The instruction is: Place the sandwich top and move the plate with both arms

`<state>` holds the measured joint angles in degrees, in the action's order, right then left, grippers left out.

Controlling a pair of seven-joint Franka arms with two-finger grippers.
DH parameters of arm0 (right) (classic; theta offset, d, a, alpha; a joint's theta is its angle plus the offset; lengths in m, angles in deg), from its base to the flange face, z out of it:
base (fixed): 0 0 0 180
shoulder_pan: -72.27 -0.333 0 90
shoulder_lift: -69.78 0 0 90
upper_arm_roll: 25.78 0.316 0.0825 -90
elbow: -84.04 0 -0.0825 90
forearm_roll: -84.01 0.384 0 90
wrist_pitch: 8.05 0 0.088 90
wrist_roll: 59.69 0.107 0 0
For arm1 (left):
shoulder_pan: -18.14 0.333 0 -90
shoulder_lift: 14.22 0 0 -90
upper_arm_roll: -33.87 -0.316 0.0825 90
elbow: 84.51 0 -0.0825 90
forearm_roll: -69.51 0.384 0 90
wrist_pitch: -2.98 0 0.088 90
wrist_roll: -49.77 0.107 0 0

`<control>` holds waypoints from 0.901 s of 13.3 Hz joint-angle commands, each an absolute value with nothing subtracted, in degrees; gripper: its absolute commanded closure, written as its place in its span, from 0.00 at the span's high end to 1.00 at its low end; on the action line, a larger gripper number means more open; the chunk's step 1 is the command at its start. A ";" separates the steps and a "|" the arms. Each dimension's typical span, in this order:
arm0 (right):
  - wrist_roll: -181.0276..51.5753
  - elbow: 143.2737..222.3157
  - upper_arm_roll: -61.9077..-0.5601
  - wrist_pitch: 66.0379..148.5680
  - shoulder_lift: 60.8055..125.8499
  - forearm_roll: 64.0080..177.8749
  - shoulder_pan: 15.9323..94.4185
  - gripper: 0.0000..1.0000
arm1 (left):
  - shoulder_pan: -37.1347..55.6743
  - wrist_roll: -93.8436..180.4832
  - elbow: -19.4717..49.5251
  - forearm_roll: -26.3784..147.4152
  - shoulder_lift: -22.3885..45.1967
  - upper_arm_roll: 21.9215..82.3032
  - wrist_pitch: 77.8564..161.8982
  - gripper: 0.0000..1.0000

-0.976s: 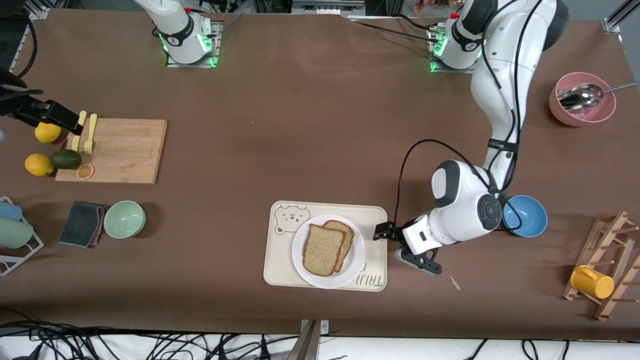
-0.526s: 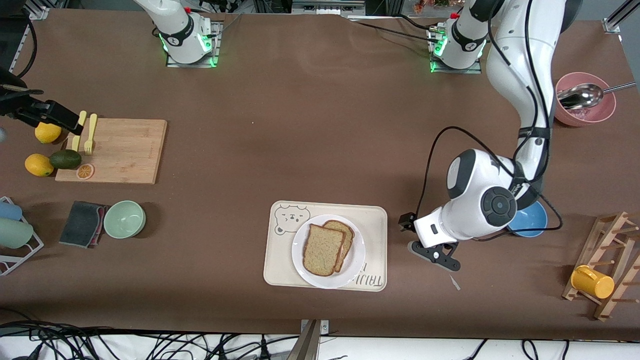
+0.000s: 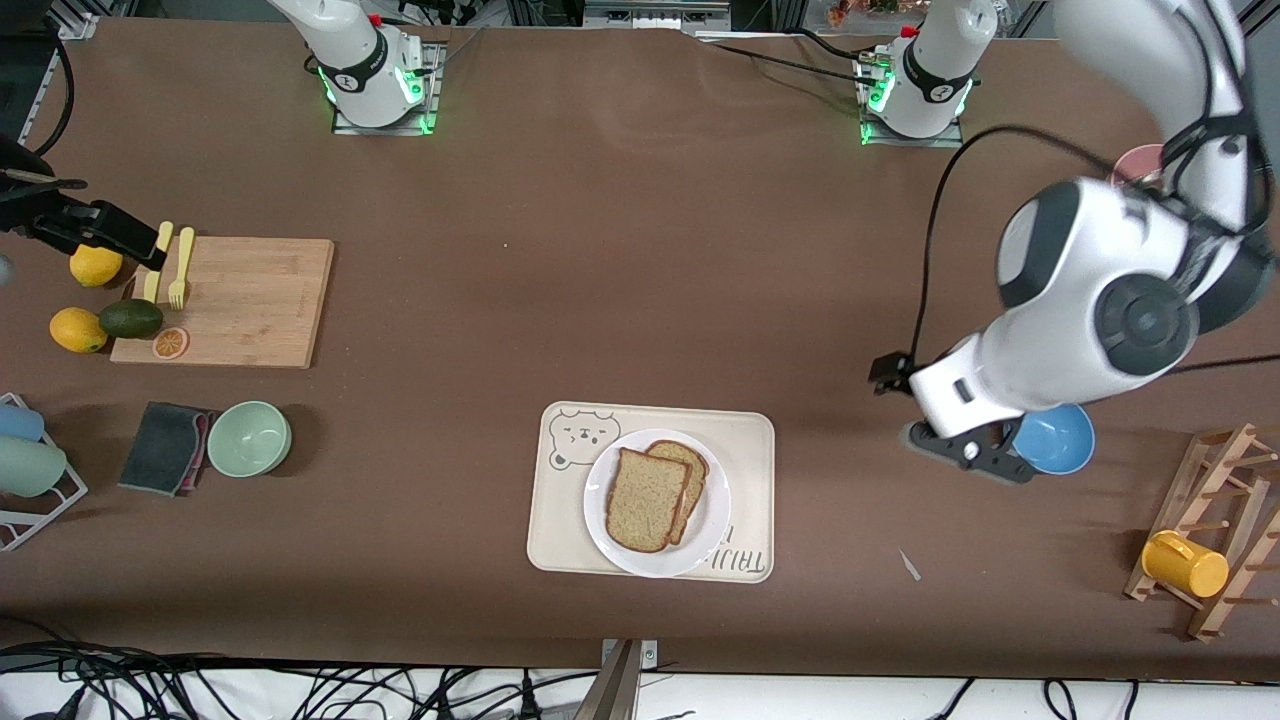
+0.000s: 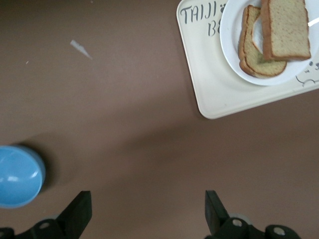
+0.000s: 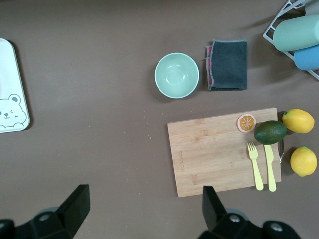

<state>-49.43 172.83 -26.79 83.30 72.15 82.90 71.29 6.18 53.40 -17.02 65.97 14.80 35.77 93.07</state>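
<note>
The sandwich top (image 3: pixel 648 500) is lying on a lower slice on the plate (image 3: pixel 716 530), which is sitting on the bear tray (image 3: pixel 560 520) at the lower middle of the front view, so the plate move looks like what is left. The left hand (image 3: pixel 962 438) is hanging with fingers spread over bare counter (image 3: pixel 620 250) beside the blue bowl (image 3: pixel 1060 440), right of centre. The right hand (image 3: pixel 95 232) is hovering at the frame's left edge, over the cutting board (image 3: pixel 250 300), fingers also spread. The plate is lying between them, clearly closer to the left hand; the right arm has the longer reach.
</note>
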 commanded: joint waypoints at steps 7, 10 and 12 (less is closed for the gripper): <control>-50.03 171.40 -26.58 82.03 72.15 83.13 71.48 1.00 | 11.19 50.30 9.53 70.83 -10.34 35.54 99.83 1.00; -49.94 171.31 -26.14 82.03 72.15 83.22 71.22 1.00 | 17.43 50.39 12.16 68.65 -15.35 37.56 99.66 1.00; -49.94 171.40 -26.14 82.03 72.24 83.22 71.22 1.00 | 17.53 49.77 13.48 68.72 -17.20 37.31 99.39 1.00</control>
